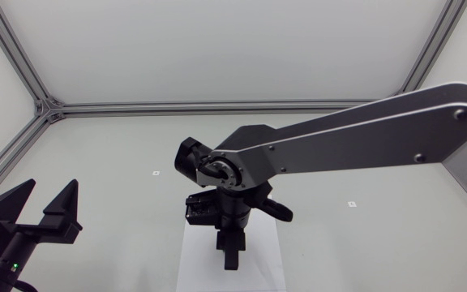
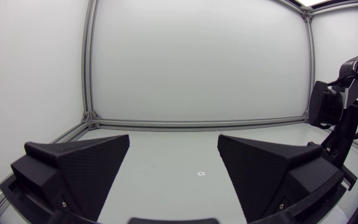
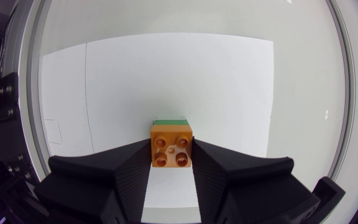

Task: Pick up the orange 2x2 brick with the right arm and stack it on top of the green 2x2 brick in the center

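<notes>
Right jaws clamp orange brick (image 3: 172, 144), green brick (image 3: 169, 120) edge showing beyond.

In the head view the right arm (image 1: 339, 138) covers both bricks, so neither shows there. Of the right gripper (image 1: 230, 253) only a dark finger end shows below the wrist, and the arm hides part of the white sheet (image 1: 197, 264). The left gripper (image 1: 52, 188) is cut off by that view's edge behind its fingers. In the right wrist view the orange brick (image 3: 171, 146) hides nearly all of the green brick (image 3: 169, 119): only a thin green strip shows past it, and whether the two are pressed fully together cannot be told. A small mark (image 2: 200, 173) on the table (image 2: 166, 152) is too small to make out
</notes>
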Robot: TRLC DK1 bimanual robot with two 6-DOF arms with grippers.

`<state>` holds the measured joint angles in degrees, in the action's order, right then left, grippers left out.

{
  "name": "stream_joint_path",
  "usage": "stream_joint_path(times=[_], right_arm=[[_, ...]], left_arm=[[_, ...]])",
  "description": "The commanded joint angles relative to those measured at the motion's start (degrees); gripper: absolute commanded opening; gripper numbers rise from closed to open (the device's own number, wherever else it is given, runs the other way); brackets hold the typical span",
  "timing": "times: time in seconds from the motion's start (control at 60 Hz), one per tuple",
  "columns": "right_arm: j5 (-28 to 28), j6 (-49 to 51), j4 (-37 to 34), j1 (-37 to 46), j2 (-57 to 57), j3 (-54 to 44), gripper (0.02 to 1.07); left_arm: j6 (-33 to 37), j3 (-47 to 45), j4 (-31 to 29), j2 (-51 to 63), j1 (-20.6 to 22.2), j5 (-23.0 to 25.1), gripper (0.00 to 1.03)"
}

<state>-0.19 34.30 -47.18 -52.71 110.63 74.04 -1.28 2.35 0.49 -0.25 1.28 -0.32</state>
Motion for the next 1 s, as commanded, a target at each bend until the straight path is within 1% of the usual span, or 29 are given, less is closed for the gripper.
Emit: stream_joint_path(times=[0.0,0.467,0.983], right_arm=[[-0.25,0.94,-0.90,-0.11,4.07,-2.41,0.07],[-1.75,3.49,-0.46,0.50,3.19,-2.32,0.07],[-2.71,2.96,-0.99,0.59,3.37,-0.74,0.07]], left_arm=[[0.75,-2.35,-0.84,-0.45,-0.14,0.23,0.99],[0.75,-2.35,-0.76,-0.45,-0.14,0.23,0.99],[0.75,-2.35,-0.84,-0.45,-0.14,0.23,0.99]])
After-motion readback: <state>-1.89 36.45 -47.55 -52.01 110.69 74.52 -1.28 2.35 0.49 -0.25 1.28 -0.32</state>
